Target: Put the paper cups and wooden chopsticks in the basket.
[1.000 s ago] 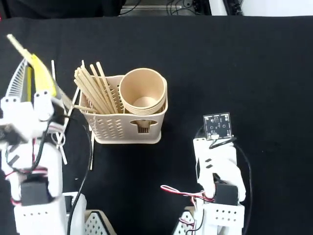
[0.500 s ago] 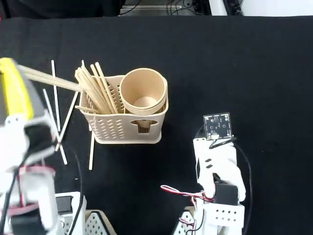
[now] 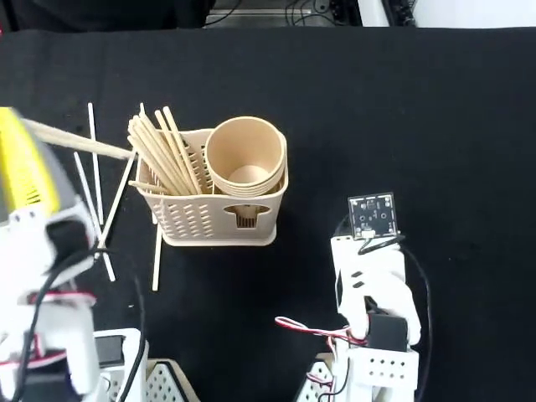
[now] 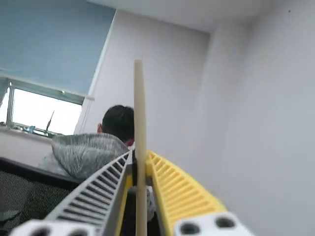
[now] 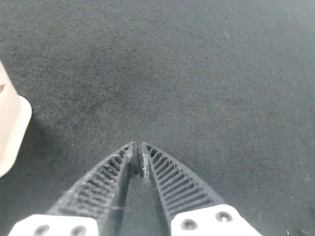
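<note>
black table (image 3: 419, 100), left arm (image 3: 42, 251) raised, fingers (image 4: 173, 179) pinching chopstick (image 4: 140, 123), right arm (image 3: 373, 280) folded

Bright, even light from overhead across the black table (image 3: 435, 109) in the high view; matte cloth, so barely any glare. Only soft, thin shadows just beside the basket (image 3: 213, 222), and a shaded inner wall in the top paper cup (image 3: 244, 155). Near white-out on the pale arm shells (image 3: 373, 276). From the left wrist, daylight through a window (image 4: 44, 110) far beyond the left gripper (image 4: 140, 169), pale walls evenly washed, the pinched chopstick (image 4: 140, 113) lit along its length, dark in the slot between the fingers (image 4: 177, 187). From the right wrist, cloth rendered grey and grainy ahead of the right gripper (image 5: 137, 160), with dim shadow beside the basket's corner and under the fingers (image 5: 172, 187).
</note>
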`<action>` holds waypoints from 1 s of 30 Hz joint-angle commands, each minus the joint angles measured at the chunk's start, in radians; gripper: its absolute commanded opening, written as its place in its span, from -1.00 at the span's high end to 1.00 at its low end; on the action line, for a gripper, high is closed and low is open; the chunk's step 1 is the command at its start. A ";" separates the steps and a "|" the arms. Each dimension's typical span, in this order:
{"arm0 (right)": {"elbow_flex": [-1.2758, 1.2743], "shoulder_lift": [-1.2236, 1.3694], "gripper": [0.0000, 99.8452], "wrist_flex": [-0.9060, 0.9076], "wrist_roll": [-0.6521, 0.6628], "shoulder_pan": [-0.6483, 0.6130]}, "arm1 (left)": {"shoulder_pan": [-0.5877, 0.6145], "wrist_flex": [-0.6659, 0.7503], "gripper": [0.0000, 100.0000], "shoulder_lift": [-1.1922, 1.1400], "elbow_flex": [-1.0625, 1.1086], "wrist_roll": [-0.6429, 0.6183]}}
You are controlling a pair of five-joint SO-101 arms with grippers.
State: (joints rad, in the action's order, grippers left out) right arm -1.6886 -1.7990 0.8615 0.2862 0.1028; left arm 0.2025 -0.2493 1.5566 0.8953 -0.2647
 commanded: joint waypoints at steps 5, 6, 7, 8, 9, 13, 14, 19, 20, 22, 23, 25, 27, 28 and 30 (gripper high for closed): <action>0.001 -0.004 0.95 -0.011 0.003 0.015 | -0.148 0.000 0.94 -0.009 0.140 0.014; 0.001 -0.004 0.95 -0.011 0.003 0.015 | -0.159 0.002 0.94 -0.009 0.154 0.017; 0.001 -0.004 0.95 -0.011 0.003 0.015 | -0.160 0.003 0.94 -0.009 0.168 0.017; 0.001 -0.004 0.95 -0.011 0.003 0.015 | -0.160 0.003 0.94 -0.009 0.182 0.017; 0.001 -0.004 0.95 -0.011 0.003 0.015 | -0.160 0.003 0.94 -0.009 0.197 0.017; 0.001 -0.004 0.95 -0.011 0.003 0.015 | -0.165 -0.005 0.92 -0.002 0.291 0.017; 0.001 -0.004 0.95 -0.011 0.003 0.015 | -0.160 -0.020 0.89 -0.002 0.318 0.017; 0.001 -0.004 0.95 -0.011 0.003 0.015 | -0.160 -0.170 0.68 0.000 0.364 0.011; 0.001 -0.004 0.95 -0.011 0.003 0.015 | -0.160 -0.187 0.68 0.000 0.357 0.011; 0.001 -0.004 0.95 -0.011 0.003 0.015 | -0.159 -0.227 0.68 0.000 0.343 0.011; 0.001 -0.004 0.95 -0.011 0.003 0.015 | -0.159 -0.252 0.68 0.000 0.332 0.011; 0.001 -0.004 0.95 -0.011 0.003 0.015 | -0.137 -0.315 0.67 0.000 0.289 0.014; 0.001 -0.004 0.95 -0.011 0.003 0.015 | -0.082 -0.393 0.67 0.000 0.220 0.009; 0.001 -0.004 0.95 -0.011 0.003 0.015 | -0.054 -0.430 0.67 -0.002 0.182 0.009; 0.001 -0.004 0.95 -0.011 0.003 0.015 | 0.012 -0.502 0.67 -0.005 0.111 0.008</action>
State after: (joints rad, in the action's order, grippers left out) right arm -1.6886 -1.7990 0.8615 0.2862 0.1028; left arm 0.1089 -0.6329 1.5459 1.1730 -0.2570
